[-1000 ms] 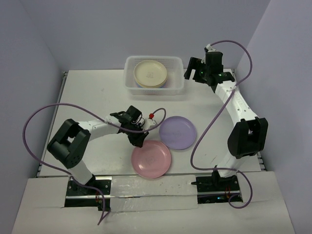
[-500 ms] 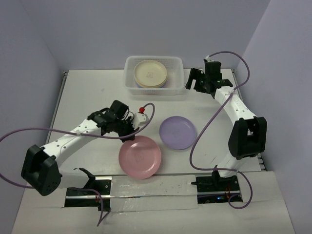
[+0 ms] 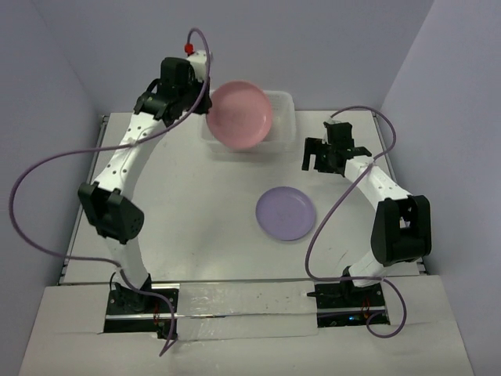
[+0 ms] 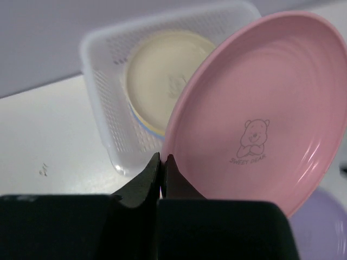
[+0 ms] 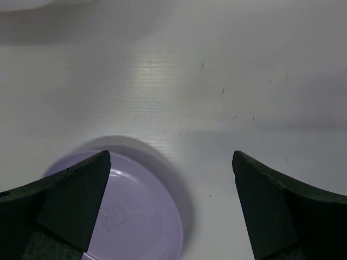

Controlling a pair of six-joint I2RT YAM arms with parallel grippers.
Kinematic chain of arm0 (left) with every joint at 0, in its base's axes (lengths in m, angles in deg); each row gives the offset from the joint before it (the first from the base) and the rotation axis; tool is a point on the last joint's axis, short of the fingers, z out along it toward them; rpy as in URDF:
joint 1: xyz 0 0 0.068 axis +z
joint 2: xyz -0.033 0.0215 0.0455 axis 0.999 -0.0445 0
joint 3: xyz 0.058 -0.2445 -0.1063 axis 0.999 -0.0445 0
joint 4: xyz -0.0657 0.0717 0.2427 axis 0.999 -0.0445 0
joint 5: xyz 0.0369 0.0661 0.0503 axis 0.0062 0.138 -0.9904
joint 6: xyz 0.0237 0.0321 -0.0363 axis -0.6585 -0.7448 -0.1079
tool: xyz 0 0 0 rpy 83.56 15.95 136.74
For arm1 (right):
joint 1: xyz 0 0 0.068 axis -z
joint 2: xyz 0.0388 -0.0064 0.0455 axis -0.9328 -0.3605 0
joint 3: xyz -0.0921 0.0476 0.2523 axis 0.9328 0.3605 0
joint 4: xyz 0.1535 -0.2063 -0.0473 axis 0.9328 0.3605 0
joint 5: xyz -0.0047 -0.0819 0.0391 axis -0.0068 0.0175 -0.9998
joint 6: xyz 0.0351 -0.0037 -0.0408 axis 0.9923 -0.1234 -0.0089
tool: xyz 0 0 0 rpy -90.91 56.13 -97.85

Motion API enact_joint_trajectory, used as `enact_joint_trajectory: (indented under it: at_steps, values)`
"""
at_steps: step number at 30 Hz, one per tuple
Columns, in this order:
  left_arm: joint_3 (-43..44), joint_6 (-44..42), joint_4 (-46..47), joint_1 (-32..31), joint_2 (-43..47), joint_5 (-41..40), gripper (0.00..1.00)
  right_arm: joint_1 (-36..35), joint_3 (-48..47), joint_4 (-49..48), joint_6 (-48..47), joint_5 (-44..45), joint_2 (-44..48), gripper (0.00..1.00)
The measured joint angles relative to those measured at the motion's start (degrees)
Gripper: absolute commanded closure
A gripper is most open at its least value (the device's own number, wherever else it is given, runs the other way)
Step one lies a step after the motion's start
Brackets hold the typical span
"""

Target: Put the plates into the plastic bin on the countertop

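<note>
My left gripper [image 3: 205, 117] is shut on the rim of a pink plate [image 3: 239, 115] and holds it tilted in the air over the plastic bin [image 3: 283, 141]. In the left wrist view [image 4: 161, 161] the pink plate [image 4: 255, 114] has a bear print, and the bin [image 4: 105, 92] holds a stack topped by a cream plate [image 4: 160, 70]. A lavender plate [image 3: 286, 212] lies flat on the countertop [image 3: 180, 204]. My right gripper [image 3: 322, 159] is open and empty, above the counter just beyond the lavender plate [image 5: 130, 211].
Lavender-grey walls [image 3: 47, 110] close in the countertop on three sides. The bin stands against the back edge. Purple cables [image 3: 47, 180] loop from both arms over the counter's left and right sides.
My left arm has lifted the pink plate from the near counter and swung it up over the bin. My right gripper has come down and nearer, toward the lavender plate.
</note>
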Motion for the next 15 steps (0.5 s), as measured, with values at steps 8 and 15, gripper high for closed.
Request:
enact_joint_trajectory:
  at_steps: [8,15]
  values:
    - [13.08,14.49,6.51,1.04,-17.29,-17.23,1.00,0.00,3.40,0.92,-2.61,-1.24,2.19,0.00]
    - [12.77,19.98,8.21,1.38,-25.69,-20.55,0.99,0.00,3.66,1.27,-3.74,-2.54,2.28,0.00]
